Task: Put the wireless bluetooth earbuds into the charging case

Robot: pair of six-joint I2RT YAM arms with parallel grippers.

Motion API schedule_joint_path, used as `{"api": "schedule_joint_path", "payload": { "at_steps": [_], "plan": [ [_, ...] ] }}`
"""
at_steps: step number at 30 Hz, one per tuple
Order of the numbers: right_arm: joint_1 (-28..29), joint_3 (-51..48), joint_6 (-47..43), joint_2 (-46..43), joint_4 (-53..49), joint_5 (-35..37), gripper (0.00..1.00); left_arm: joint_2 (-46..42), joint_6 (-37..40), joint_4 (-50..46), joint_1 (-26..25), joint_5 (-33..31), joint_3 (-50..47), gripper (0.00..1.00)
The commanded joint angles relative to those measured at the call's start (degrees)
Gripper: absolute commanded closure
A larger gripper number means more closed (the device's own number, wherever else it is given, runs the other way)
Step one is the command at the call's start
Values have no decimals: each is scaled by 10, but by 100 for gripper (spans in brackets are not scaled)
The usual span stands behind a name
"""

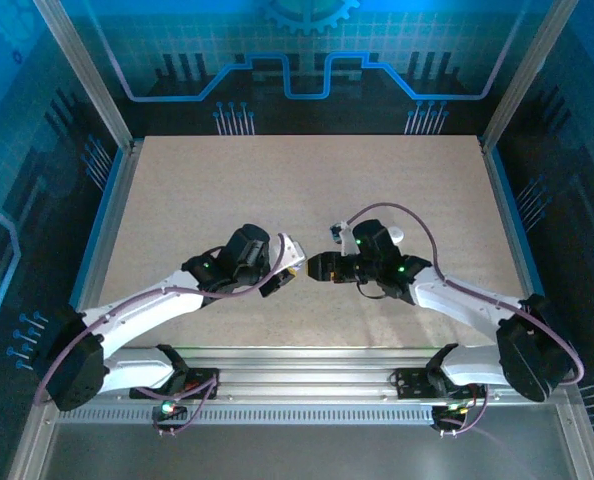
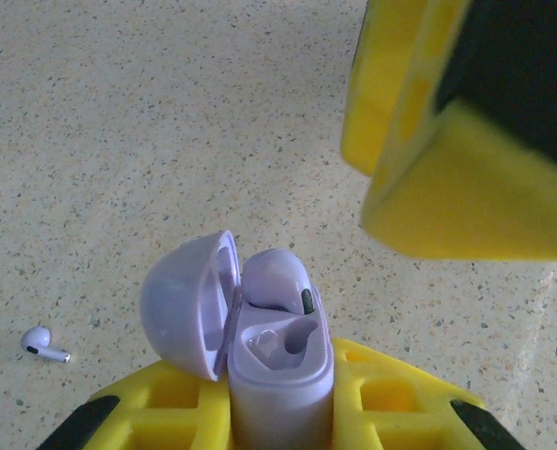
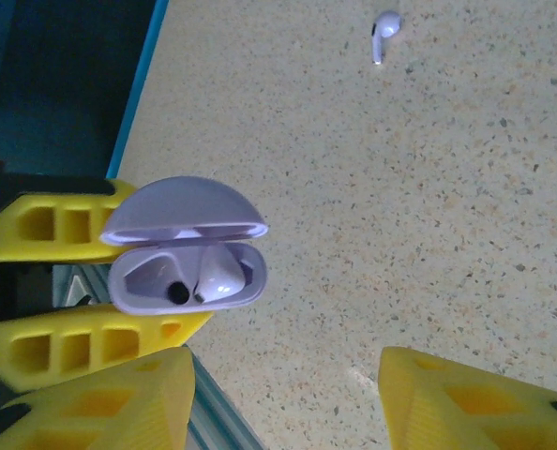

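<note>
Clamped tight in the left hand [image 1: 289, 268], the lavender charging case [image 2: 278, 380] stands with its lid open. One earbud [image 2: 274, 279] is seated and the well beside it is empty. Just beside the case hovers the right hand [image 3: 288, 403], fingers parted, holding nothing. A loose earbud [image 2: 42, 343] lies on the tabletop [image 2: 166, 112], well apart from the case. The right hand moving in to the case looks like the next step, and fetching the loose earbud will need a fine pinch.

I look down on a pale speckled surface [image 1: 307, 200], silver frame posts [image 1: 85, 72] rising from its far corners, back wall [image 1: 177, 50] glowing blue with circuit lines and a gear, ribbed metal rail [image 1: 307, 375] along the near edge, dim blue side panels [image 1: 17, 150]
</note>
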Motion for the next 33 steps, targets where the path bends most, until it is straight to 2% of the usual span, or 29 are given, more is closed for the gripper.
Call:
{"api": "schedule_joint_path", "payload": {
  "at_steps": [1, 8, 18, 33],
  "plan": [
    [5, 21, 12, 13, 33, -12, 45, 9, 13, 8, -5, -11, 22, 86],
    [1, 14, 31, 38, 88, -30, 44, 27, 13, 26, -10, -3, 24, 86],
    [-9, 17, 30, 67, 89, -32, 45, 31, 3, 50, -19, 3, 19, 86],
    [-24, 1, 27, 69, 104, -40, 53, 31, 1, 57, -22, -5, 17, 86]
  ]
}}
